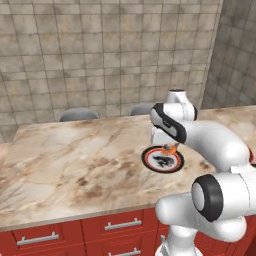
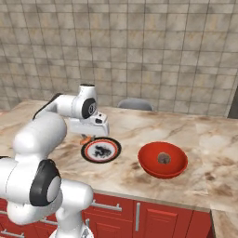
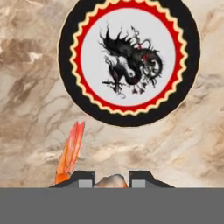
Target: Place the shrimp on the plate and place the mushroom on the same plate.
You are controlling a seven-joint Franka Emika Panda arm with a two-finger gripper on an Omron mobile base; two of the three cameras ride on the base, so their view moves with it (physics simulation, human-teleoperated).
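1. Two items have to reach the plate, and neither is on it yet; its white centre with the dark figure lies bare.
2. Your end effector is clamped on the shrimp: in the hand view the orange body sits between the dark finger tips and the tail fans out to one side.
3. You have the shrimp lifted off the marble surface, hanging just beside the plate's rim rather than over its middle, so judge the first carry as nearly finished but not delivered.
4. Your mushroom lies in the red bowl, near the plate on the same surface, untouched.
5. What you have left: bring the shrimp over the plate and release it, then fetch the mushroom from the bowl and set it on the same plate.
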